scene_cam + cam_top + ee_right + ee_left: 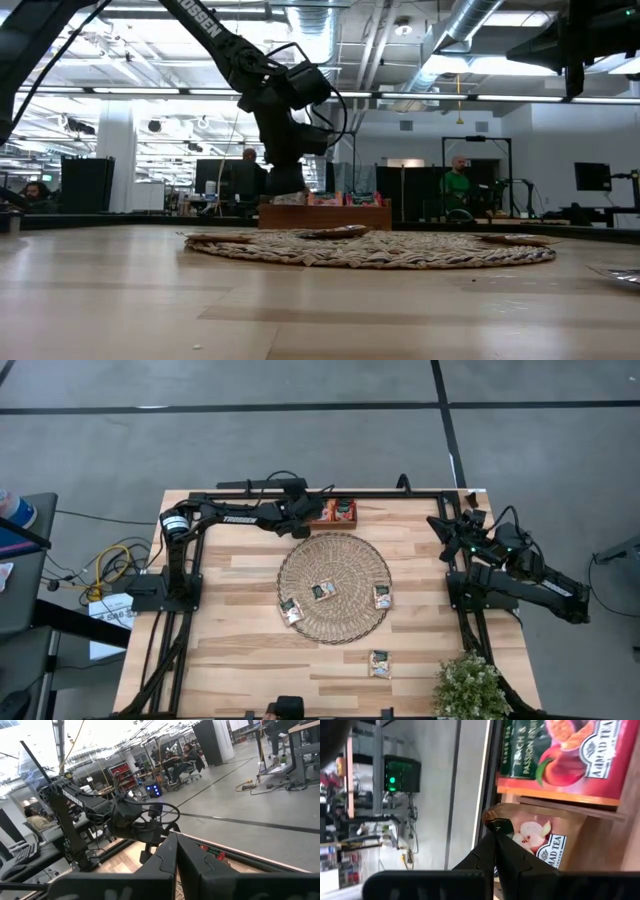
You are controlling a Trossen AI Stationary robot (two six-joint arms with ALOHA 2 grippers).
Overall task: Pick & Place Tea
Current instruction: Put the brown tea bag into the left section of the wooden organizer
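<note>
The left gripper (312,516), fingers pressed together and holding nothing, hangs over the wooden tray (340,512) at the woven mat's (334,588) far edge. Three tea sachets (323,592) lie on the mat, another (379,663) just off its near edge. The right gripper (447,525), likewise closed, waits well right of the mat.

The left arm's dark gripper (312,512) hides part of the brown wooden compartment tray (343,520); print on the small flat square tea sachets (323,591) outside the tray is too small to read.
</note>
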